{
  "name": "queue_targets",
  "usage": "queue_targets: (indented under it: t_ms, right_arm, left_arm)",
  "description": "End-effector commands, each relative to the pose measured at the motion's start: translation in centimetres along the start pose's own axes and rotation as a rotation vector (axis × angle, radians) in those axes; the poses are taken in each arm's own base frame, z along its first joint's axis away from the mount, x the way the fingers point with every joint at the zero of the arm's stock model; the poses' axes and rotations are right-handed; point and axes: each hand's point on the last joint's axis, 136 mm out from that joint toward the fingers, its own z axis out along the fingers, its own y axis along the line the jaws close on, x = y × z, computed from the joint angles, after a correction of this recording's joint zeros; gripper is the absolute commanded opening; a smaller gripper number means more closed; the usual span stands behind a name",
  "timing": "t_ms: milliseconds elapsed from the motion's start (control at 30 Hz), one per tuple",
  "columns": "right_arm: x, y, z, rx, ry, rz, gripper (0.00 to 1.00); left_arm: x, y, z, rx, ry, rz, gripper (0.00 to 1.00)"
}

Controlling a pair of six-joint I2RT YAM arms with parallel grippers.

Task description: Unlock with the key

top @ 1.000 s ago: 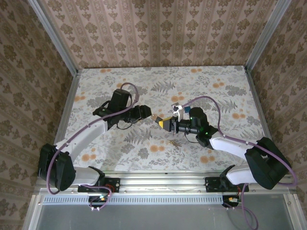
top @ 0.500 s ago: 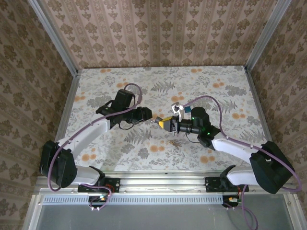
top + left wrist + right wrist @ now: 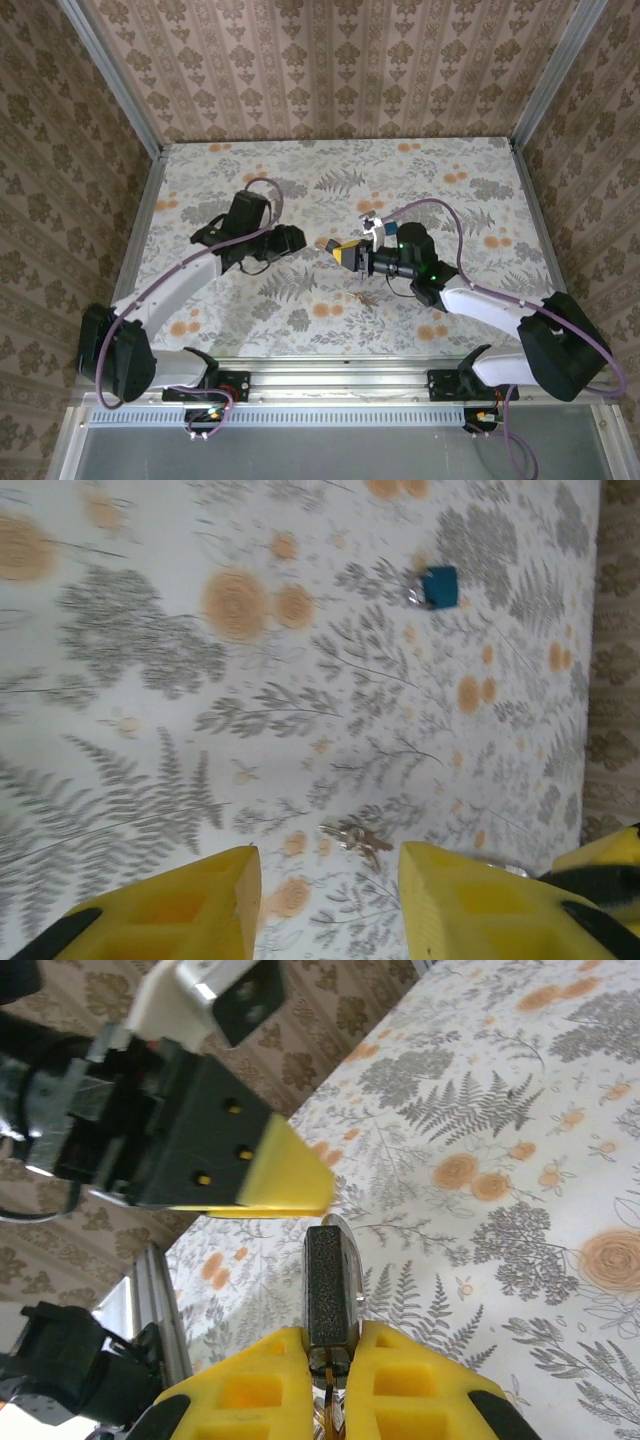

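1. Your right gripper (image 3: 332,1348): mid-table, clamped on a slim black piece (image 3: 328,1280) with a metal edge. You cannot tell whether it is lock or key.
2. Your left gripper (image 3: 330,880): fingers partly open, empty, facing the right gripper from the left. One yellow fingertip (image 3: 285,1180) sits just above the black piece.
3. Small metal keys (image 3: 355,838): flat on the floral table (image 3: 470,190), on the near side of the right gripper.
4. Blue-cased object (image 3: 438,586): on the table, further right and farther back.
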Motion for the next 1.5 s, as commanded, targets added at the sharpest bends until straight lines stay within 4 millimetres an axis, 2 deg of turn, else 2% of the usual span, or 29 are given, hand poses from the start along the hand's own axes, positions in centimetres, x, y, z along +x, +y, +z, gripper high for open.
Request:
queue_targets:
  t_ms: [0,200,367,467,633,833,967,1133,1333,1467]
  right_arm:
    - [-2.1,-0.4,0.9,0.029,-0.040,0.021,0.00]
    - [-1.1,-2.0,4.1,0.035,0.018,0.106,0.00]
    - [-0.3,-2.6,7.7,0.016,0.064,0.170,0.00]
    - [0.0,-2.5,10.1,-0.012,0.083,0.212,0.00]
    - [1.6,-2.9,14.2,-0.035,0.158,0.287,0.00]
    - [2.5,-4.4,16.9,-0.014,0.186,0.388,0.00]
    - [3.6,-5.9,18.2,0.023,0.209,0.448,0.00]
    - [4.5,-7.6,18.9,0.056,0.208,0.509,0.00]
    - [5.1,-8.9,18.9,0.049,0.183,0.590,0.00]
    - [5.5,-9.3,18.8,0.059,0.186,0.601,0.05]
  left_arm:
    - [-1.1,1.8,-2.1,-0.033,-0.113,-0.070,0.50]
    - [-1.9,2.7,-4.9,-0.032,-0.222,-0.087,0.53]
    - [-2.0,2.5,-5.7,-0.002,-0.254,-0.085,0.54]
    - [-2.1,2.2,-6.0,0.008,-0.258,-0.084,0.54]
    - [-2.2,2.0,-5.7,0.022,-0.256,-0.096,0.54]
    - [-2.0,2.1,-4.8,0.034,-0.229,-0.121,0.55]
    - [-2.1,1.9,-4.6,0.048,-0.226,-0.126,0.55]
    - [-1.8,2.1,-4.2,0.047,-0.216,-0.135,0.55]
    - [-1.6,2.4,-3.8,0.042,-0.206,-0.146,0.55]
    - [-1.6,2.5,-3.6,0.044,-0.201,-0.151,0.55]
